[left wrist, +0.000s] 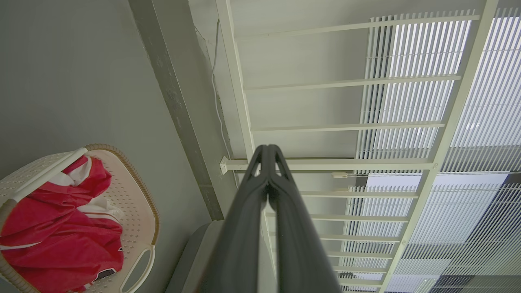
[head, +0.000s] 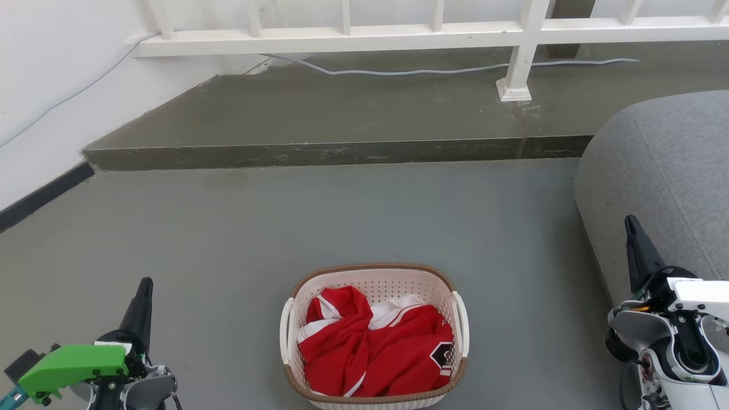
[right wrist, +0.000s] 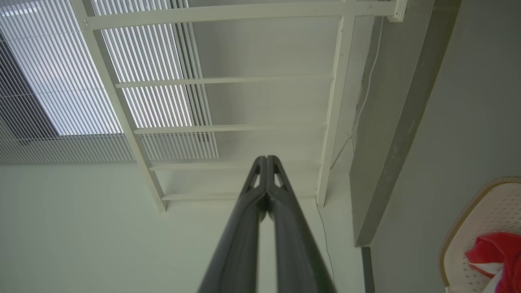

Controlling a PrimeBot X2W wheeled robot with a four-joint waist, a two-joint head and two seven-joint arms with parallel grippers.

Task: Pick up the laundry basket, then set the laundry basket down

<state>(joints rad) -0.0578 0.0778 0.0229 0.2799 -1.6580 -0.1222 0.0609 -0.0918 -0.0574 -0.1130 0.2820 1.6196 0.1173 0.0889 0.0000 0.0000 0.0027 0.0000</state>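
Left gripper [head: 145, 286] and right gripper [head: 630, 223]: fingers pressed together, empty. Between them, apart from both, the basket [head: 373, 266] sits on the floor [head: 228, 239], holding red clothing [head: 370, 350]. Probably light, slightly flexible plastic. Its side handles [head: 286, 330] look best to grip.

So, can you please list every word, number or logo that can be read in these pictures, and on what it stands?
None can be read for certain.
On the black patch of the red garment in the laundry basket: a white mark, too blurred to read.
On the white housing behind the right gripper: tiny dark print, too small to read.
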